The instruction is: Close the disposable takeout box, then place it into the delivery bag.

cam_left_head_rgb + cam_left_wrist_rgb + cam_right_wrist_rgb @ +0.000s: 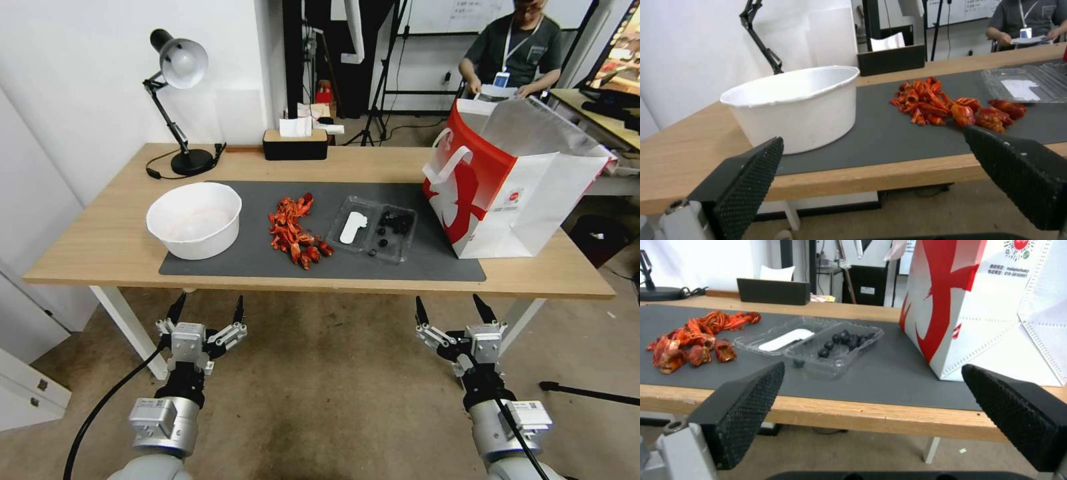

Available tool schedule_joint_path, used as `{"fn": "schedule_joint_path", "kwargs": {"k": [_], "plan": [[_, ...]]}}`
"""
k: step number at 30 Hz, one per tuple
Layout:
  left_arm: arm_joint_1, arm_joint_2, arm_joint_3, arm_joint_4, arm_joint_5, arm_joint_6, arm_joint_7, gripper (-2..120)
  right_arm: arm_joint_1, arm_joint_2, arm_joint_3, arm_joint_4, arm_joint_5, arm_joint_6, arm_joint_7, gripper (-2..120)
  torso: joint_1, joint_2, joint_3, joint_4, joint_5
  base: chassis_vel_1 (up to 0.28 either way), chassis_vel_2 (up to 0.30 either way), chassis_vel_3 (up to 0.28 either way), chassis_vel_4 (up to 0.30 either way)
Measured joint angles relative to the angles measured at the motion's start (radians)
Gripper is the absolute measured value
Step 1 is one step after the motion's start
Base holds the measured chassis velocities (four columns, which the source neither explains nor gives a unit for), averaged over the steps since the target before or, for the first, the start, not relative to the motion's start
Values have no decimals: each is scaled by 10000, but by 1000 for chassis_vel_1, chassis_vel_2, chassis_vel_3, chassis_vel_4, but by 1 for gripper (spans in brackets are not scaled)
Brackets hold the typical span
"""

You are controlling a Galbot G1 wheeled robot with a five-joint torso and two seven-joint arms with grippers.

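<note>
Fingers of both grippers are spread wide and hold nothing, the left gripper (207, 311) and right gripper (451, 309) hovering short of the table's (100, 247) near edge. Ahead of the right gripper's fingers and slightly toward the left arm, so nearer the right arm, the disposable takeout box (374, 228) lies open on the grey mat (400, 267), its long axis running side to side across both halves. One clear half bears a white patch, the other dark berries, and the delivery bag (513, 187) stands open just beyond.

wooden table (100, 247), grey mat (267, 257), delivery bag (533, 200), desk lamp (180, 100), tissue box (295, 145)
</note>
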Motion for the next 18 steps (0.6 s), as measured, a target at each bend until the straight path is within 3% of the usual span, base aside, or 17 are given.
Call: {"fn": "schedule_joint_path", "kwargs": {"k": [18], "plan": [[0,0,0,0,0,0,0,100,0,0,0,0,1,0,0,100,0,0,0,0,0,0,0,0,0]]}}
